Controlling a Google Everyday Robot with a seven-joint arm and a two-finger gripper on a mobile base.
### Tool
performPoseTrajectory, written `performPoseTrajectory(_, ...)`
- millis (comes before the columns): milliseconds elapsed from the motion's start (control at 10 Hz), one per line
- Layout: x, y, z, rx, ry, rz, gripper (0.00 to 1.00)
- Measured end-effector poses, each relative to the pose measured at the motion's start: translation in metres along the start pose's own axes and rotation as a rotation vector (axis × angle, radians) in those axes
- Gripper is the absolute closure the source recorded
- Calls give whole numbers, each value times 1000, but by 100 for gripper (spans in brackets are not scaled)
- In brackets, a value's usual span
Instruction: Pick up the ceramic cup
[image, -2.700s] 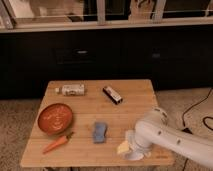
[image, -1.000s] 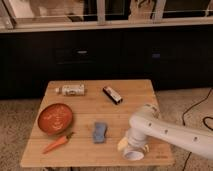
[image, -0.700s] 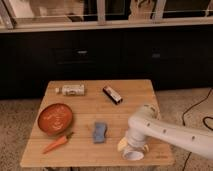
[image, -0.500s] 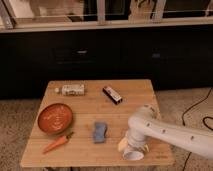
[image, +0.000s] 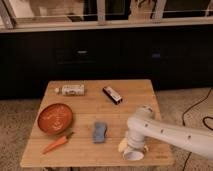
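The ceramic cup (image: 133, 155) is a small white cup with a round rim, near the front edge of the wooden table (image: 135, 100), right of centre. A cream-coloured part shows just left of it. My gripper (image: 131, 146) is right over the cup, at the end of the white arm (image: 165, 132) that reaches in from the right. The cup's rim shows below the wrist, between the gripper's fingers. I cannot tell whether the cup is held.
On the table are an orange-red plate (image: 55, 118) at left, a carrot (image: 57, 143) in front of it, a blue sponge (image: 100, 132) left of the cup, a lying white bottle (image: 71, 90) and a dark packet (image: 113, 95) at the back. Dark cabinets stand behind.
The arm has swung left and down onto the cup since the earliest frame. Over the last second it has barely moved.
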Motion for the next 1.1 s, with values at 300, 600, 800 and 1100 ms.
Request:
performPoseTrajectory(300, -1, -2, 2, -7, -15, -6, 63)
performPoseTrajectory(600, 0, -2, -1, -7, -11, -8, 94)
performPoseTrajectory(800, 0, -3, 0, -1, -24, -11, 98)
performPoseTrajectory(1100, 0, -1, -3, -2, -23, -9, 98)
